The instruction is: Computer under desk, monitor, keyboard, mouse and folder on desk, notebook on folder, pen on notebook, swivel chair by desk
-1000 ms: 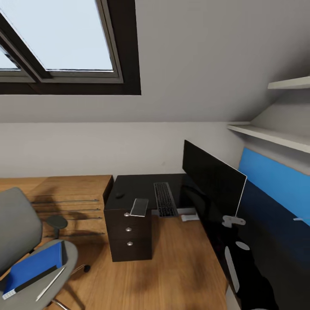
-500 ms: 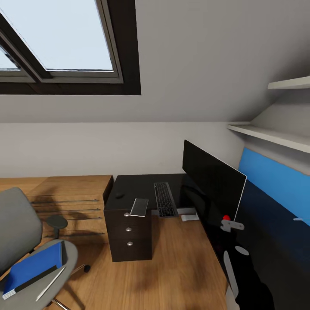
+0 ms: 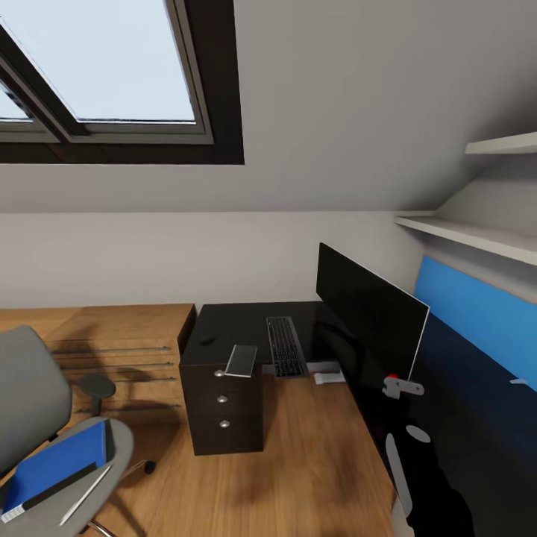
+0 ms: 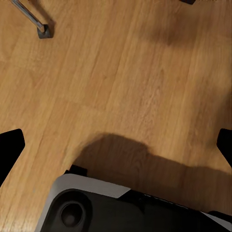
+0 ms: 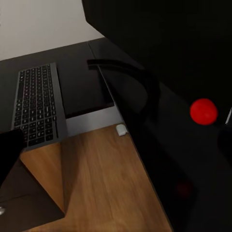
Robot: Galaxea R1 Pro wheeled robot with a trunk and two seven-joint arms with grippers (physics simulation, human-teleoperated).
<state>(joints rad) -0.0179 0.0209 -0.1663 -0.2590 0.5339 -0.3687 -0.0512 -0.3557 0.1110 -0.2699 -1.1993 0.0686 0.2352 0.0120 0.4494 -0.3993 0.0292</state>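
Note:
The monitor (image 3: pixel 369 306) stands on the glossy black desk (image 3: pixel 231 322), its red light (image 5: pixel 203 111) close in the right wrist view. The keyboard (image 3: pixel 286 345) lies in front of it, and the mouse (image 3: pixel 206 339) sits at the desk's left end. A small grey flat rectangle (image 3: pixel 241 359) overhangs the front edge; I cannot tell whether it is the notebook. On the swivel chair (image 3: pixel 30 395) lie the blue folder (image 3: pixel 60 456) and the pen (image 3: pixel 86 492). The computer is out of view. My right gripper (image 5: pixel 116 145) is open near the monitor's corner. My left gripper (image 4: pixel 116 145) hangs open over the floor.
The drawer unit (image 3: pixel 224 406) stands under the desk's left end, with a light wooden dresser (image 3: pixel 123 350) beside it. A blue wall panel (image 3: pixel 477 313) and shelves (image 3: pixel 477 239) run along the right wall. A small white object (image 3: pixel 328 377) lies on the wooden floor under the desk.
The grey end of my right arm shifted slightly by the monitor's corner, and the red light now shows. The chair and folder slid a little left in view.

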